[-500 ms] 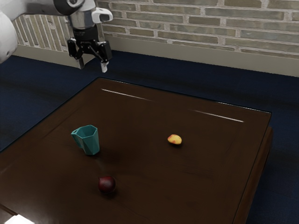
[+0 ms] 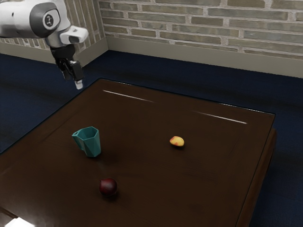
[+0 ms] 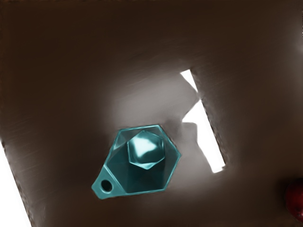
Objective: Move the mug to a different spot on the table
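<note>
Approach step: jaws hang high, empty, open-or-closed can't tell side-on; teal mug (image 2: 87,141) stands upright on the tabletop (image 2: 189,179), well below them; next move calls for descending to straddle its wall.

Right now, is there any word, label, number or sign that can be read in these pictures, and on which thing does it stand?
No text can be read anywhere.
The mug, the table, the red fruit, the yellow fruit and the brick wall carry no writing.
A small dark mark on the arm, on its round joint, is too small to read.
</note>
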You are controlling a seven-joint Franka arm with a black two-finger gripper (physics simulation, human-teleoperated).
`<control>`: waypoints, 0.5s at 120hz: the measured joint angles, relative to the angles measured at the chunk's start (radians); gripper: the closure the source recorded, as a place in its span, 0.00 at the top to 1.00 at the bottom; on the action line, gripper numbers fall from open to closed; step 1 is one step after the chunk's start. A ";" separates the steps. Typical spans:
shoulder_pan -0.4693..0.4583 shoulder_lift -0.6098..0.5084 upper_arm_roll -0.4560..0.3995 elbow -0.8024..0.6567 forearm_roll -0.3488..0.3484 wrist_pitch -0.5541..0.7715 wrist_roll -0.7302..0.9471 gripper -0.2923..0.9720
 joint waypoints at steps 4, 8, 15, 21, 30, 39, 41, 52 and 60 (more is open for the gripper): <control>0.011 -0.001 0.001 -0.010 0.006 0.019 0.056 0.77; 0.019 -0.001 0.001 -0.030 0.022 0.040 0.108 0.77; 0.028 -0.005 0.000 -0.078 0.052 0.084 0.192 0.77; 0.034 -0.010 0.000 -0.109 0.068 0.114 0.260 0.77; 0.048 -0.009 0.000 -0.134 0.081 0.148 0.369 0.77; 0.087 0.017 -0.001 -0.144 0.061 0.172 0.481 0.77; 0.098 0.028 -0.001 -0.145 0.053 0.176 0.506 0.77; 0.138 0.102 -0.001 -0.146 -0.009 0.201 0.643 0.77; 0.156 0.152 -0.002 -0.142 -0.057 0.214 0.735 0.77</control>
